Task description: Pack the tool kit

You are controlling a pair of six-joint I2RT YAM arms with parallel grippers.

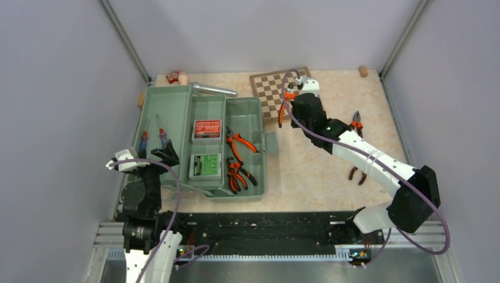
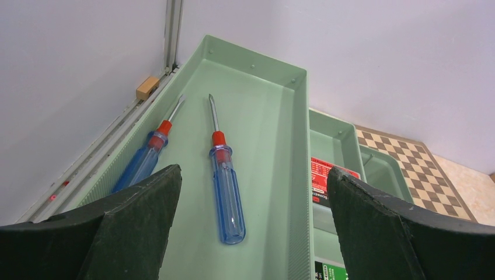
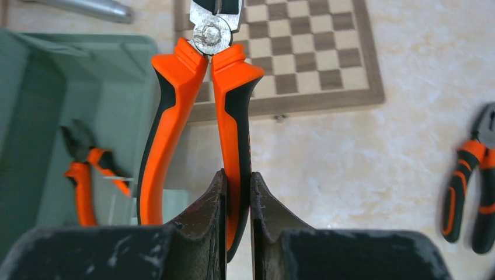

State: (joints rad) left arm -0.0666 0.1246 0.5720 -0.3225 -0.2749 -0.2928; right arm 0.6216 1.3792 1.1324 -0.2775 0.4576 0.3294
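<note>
Pinched orange-handled pliers (image 3: 233, 116) in right gripper (image 3: 236, 182) between toolbox (image 1: 263, 127) rim and chessboard (image 1: 268, 88) edge (left gripper (image 2: 254, 172) agape over screwdrivers (image 2: 227, 192)).

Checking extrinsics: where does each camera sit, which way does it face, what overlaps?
Top external: above and behind, facing down on the sage-green plastic toolbox; both arms show.
Left wrist: low over the toolbox, facing two blue-handled screwdrivers; open left gripper shows.
Right wrist: facing down at the table; right gripper clamps orange-handled pliers.
Shared: brown-and-cream wooden chessboard, in all three.
</note>
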